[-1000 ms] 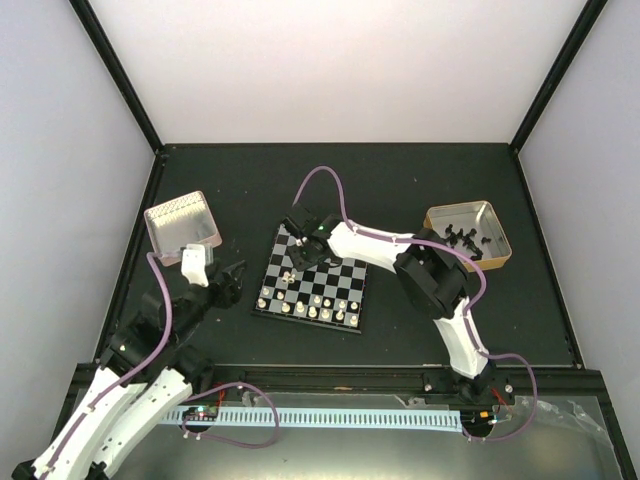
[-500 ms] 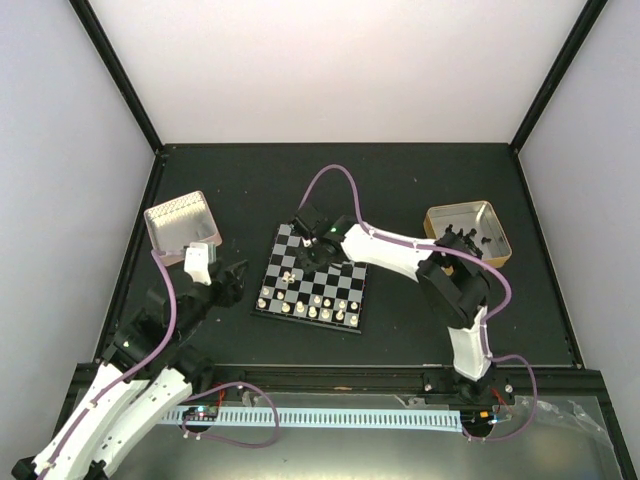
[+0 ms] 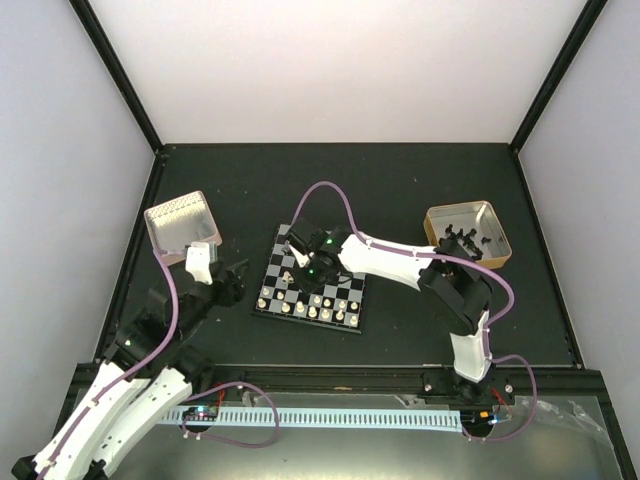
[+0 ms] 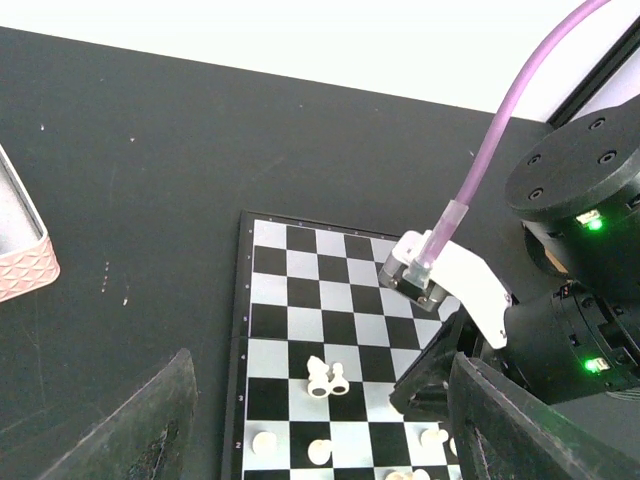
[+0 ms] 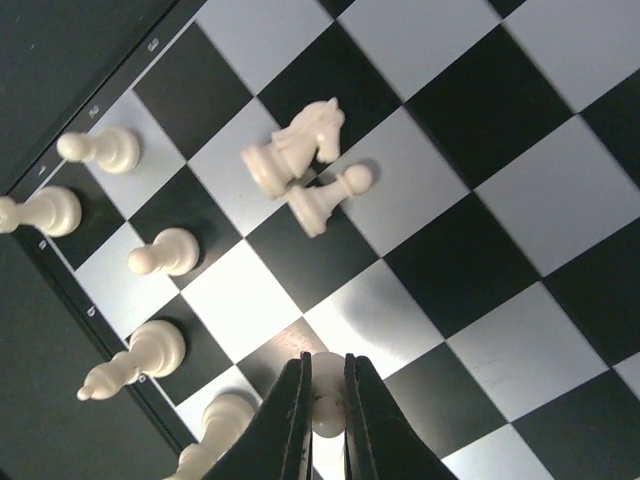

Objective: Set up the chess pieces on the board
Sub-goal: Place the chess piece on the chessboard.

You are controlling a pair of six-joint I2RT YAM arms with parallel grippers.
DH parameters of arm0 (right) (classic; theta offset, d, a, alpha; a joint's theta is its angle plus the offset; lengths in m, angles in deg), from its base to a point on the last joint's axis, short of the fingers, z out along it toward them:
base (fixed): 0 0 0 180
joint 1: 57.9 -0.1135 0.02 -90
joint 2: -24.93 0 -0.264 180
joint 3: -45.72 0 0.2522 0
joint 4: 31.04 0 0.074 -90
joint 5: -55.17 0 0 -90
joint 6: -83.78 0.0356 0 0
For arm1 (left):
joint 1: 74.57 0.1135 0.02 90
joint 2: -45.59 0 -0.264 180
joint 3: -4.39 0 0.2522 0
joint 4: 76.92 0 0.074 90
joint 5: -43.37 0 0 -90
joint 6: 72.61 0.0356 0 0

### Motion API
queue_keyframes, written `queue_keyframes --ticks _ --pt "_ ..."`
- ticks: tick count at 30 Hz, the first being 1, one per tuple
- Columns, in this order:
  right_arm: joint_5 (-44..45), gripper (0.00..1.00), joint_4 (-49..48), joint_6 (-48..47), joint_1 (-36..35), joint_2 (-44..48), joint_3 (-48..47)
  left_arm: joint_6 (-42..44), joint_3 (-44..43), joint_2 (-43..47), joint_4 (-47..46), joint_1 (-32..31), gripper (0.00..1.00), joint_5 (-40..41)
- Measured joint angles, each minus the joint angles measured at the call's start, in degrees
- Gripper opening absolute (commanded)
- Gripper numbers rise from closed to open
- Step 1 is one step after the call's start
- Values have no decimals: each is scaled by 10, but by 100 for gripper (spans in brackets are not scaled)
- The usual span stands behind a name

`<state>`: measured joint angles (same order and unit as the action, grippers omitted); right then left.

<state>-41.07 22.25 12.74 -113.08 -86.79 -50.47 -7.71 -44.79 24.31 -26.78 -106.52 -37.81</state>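
Observation:
The board lies mid-table, with cream-white chess pieces standing along its near rows. My right gripper is low over the board and shut on a small white pawn, which shows between the dark fingers above a square of the board. A white knight and another pawn lie tipped over together beyond it; both also show as the knight and pawn. My left gripper hovers open, just left of the board, holding nothing.
A pinkish tin sits at the left rear, its corner in the left wrist view. A tan tin at the right holds black pieces. The right arm and its purple cable span the board's right half.
My right gripper came toward the near side of the board, dropped low and closed on a white pawn. The left arm barely moved.

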Motion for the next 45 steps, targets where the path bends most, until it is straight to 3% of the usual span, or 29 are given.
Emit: queue_keyframes --ticks 15,25,34,45 --pt "-45 8 28 -26 -5 -24 1 0 0 -15 0 0 71 0" --pt "-53 20 32 -37 -12 -26 1 0 0 -17 0 0 71 0" --pt "-42 21 24 -27 -13 -25 1 0 0 -26 0 0 71 0" --pt "9 39 3 21 -13 -21 -14 0 0 -26 0 0 71 0"
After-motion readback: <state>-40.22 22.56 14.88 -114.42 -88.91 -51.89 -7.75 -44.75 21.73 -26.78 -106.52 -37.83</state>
